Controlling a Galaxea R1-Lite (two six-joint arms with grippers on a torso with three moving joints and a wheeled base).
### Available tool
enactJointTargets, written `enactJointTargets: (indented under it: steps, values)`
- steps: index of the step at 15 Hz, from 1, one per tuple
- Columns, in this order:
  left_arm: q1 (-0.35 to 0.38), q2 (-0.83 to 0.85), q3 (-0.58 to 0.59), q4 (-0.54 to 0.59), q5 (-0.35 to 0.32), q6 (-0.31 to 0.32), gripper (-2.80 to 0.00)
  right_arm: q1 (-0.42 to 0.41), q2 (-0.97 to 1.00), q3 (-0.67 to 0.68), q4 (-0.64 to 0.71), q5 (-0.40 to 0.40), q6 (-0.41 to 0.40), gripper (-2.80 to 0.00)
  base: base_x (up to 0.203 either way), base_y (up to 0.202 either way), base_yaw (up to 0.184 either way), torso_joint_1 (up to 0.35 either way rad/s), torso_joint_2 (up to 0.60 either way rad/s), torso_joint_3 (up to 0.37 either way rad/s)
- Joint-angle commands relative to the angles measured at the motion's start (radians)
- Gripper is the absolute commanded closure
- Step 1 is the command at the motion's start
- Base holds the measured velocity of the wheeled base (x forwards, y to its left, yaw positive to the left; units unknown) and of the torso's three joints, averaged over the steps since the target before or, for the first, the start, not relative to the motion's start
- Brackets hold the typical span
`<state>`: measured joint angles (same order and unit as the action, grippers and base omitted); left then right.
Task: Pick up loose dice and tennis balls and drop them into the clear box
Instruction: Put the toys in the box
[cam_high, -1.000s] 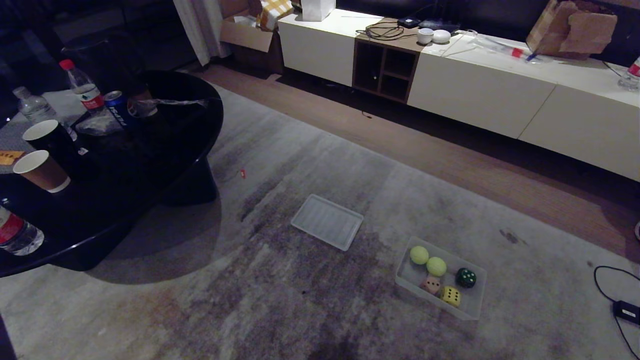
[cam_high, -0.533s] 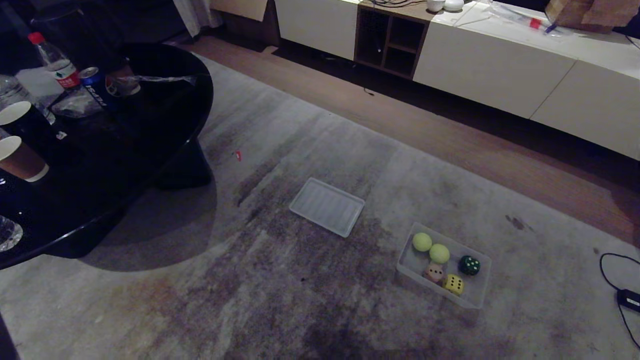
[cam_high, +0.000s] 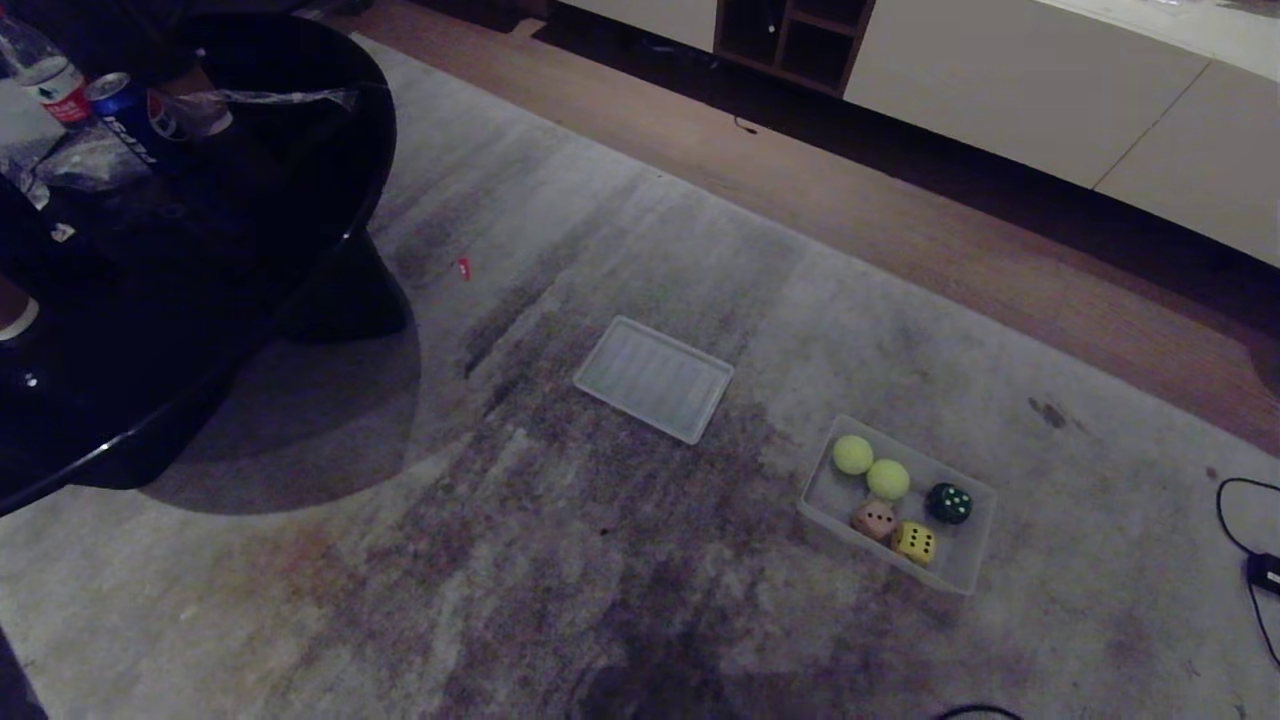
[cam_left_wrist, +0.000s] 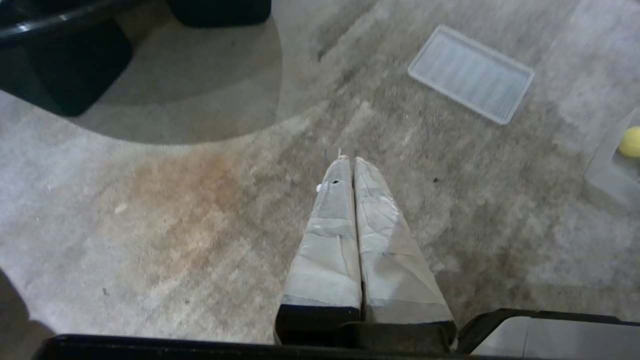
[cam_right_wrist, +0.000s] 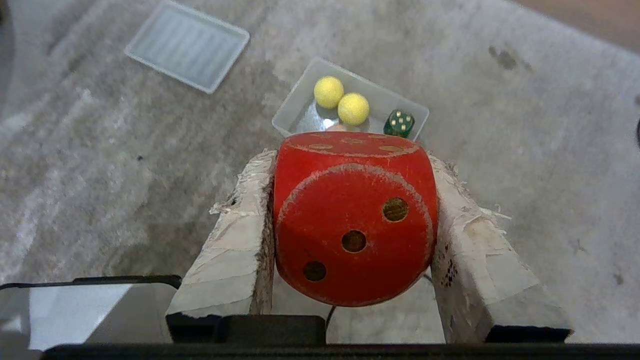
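Camera dipped; red die (cam_right_wrist: 354, 220) hides 2 dice.

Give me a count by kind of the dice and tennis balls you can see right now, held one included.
Tennis balls: 2, both in the clear box.
Dice: 4; pinkish-tan, yellow and dark green in the box, red held in the right gripper's fingers.
Total: 6.

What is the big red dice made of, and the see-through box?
The red dice looks like painted wood: its edges are worn pale and the finish is matte. The clear box seems to be thin, frosted plastic, since the rug shows dimly through its walls.
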<state>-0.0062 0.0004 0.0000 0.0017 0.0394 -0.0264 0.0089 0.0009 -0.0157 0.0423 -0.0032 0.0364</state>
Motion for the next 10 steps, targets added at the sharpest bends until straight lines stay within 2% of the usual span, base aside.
enactJointTargets:
  steps: [1, 10]
  values:
    - [0.000, 0.000, 0.002, 0.000, 0.001, 0.000, 0.00, 0.000, -0.001, 0.000, 0.001, 0.000, 0.000, 0.00, 0.000, 0.000, 0.000, 0.006, 0.01, -0.201]
    - [0.000, 0.000, 0.002, 0.000, 0.001, -0.003, 0.00, 0.000, 0.000, 0.000, -0.001, 0.000, 0.000, 0.00, 0.000, 0.000, 0.000, 0.004, 0.00, -0.194]
